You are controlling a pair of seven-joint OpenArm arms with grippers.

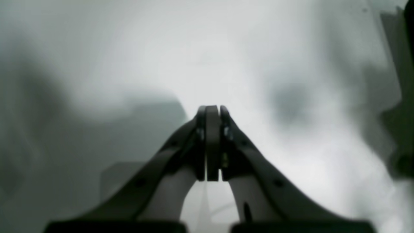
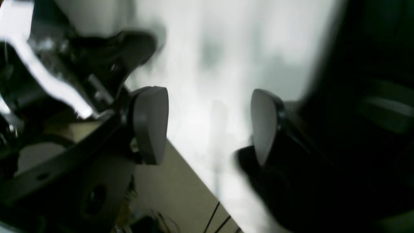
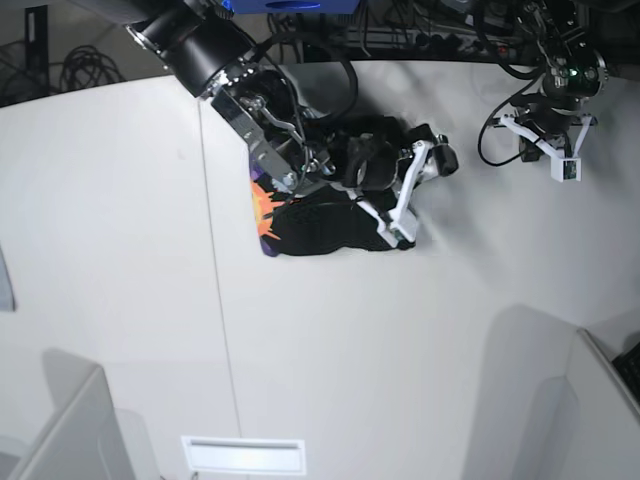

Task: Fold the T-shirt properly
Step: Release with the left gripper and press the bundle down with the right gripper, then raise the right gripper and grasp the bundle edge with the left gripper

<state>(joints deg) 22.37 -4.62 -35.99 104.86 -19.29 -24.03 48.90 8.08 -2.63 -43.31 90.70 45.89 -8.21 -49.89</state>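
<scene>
The black T-shirt [image 3: 325, 225] lies folded in a compact bundle on the white table [image 3: 120, 220], in the middle of the base view. Its purple print with the orange sun [image 3: 264, 214] shows at its left edge. My right gripper [image 2: 207, 126] hovers at the bundle's upper right edge. It is open, with only white table showing between its grey pads [image 2: 150, 124]. A dark blurred mass fills the right of that view. My left gripper [image 1: 212, 111] is shut on nothing, far off over bare table at the back right.
The right arm [image 3: 230, 70] reaches in from the back left over the shirt. The left arm [image 3: 560, 90] hangs at the back right with cables. A table seam [image 3: 215, 300] runs front to back. A white slot [image 3: 243, 455] sits at the front edge.
</scene>
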